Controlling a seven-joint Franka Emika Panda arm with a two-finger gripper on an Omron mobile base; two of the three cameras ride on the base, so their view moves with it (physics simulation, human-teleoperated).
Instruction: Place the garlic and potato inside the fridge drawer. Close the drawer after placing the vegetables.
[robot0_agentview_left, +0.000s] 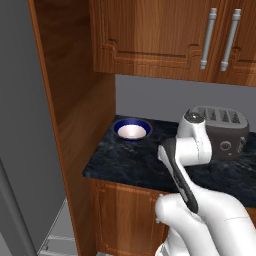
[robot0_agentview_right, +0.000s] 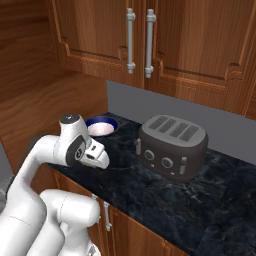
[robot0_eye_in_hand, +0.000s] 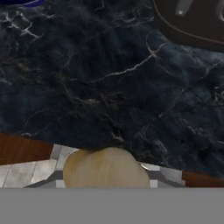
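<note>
**Garlic Lifted, Drawer Still Waiting**

The gripper appears to pinch the garlic (robot0_eye_in_hand: 105, 168), a pale lump close to the hand camera, above the dark marble counter (robot0_eye_in_hand: 109, 78) near the toaster (robot0_agentview_right: 172, 145). Stowing both vegetables and closing the drawer seemingly remain.

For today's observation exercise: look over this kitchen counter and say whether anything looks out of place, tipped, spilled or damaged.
Nothing stands out. The blue bowl sits upright in the counter's back corner, the toaster stands level on the dark marble counter, and no spill shows. In the hand view a pale beige lump, probably the garlic, sits close at the gripper; whether it is gripped is unclear.
</note>
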